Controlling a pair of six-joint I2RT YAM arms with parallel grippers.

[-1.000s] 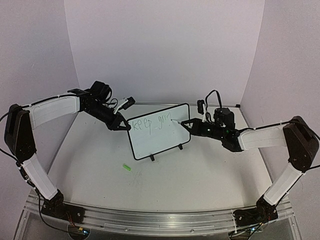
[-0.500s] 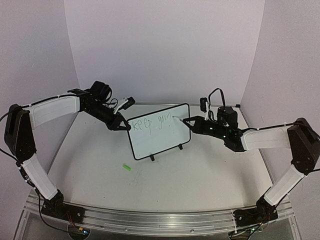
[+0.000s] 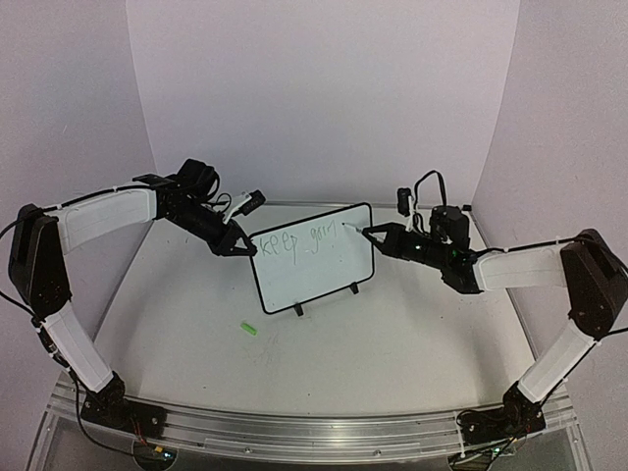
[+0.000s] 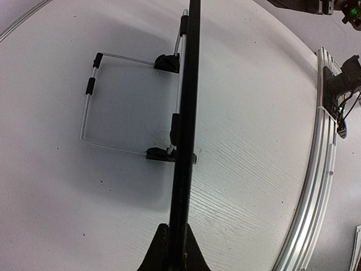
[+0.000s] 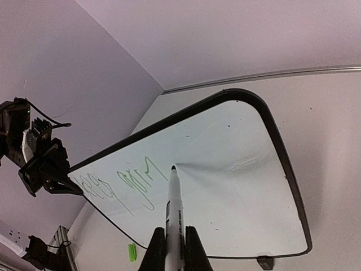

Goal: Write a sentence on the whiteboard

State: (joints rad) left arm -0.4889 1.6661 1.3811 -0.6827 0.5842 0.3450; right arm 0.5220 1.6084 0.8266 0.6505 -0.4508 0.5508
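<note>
Maybe halfway through the sentence (image 3: pixel 299 242) — "keep" plus a partial word. Right end effector (image 5: pixel 174 231) clamped on marker (image 5: pixel 174 197), left end effector (image 4: pixel 174 237) on whiteboard (image 3: pixel 319 280) edge.

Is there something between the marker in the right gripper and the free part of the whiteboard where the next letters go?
Nothing visible. The marker points its tip at bare whiteboard just right of the sentence. The left gripper clamps the opposite edge, away from that spot.

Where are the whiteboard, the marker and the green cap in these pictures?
whiteboard (image 3: pixel 316 280): top view, bare lower half of its white face.
marker (image 5: pixel 174 208): right wrist view, middle of its white barrel.
green cap (image 3: pixel 249 330): top view, its middle.
</note>
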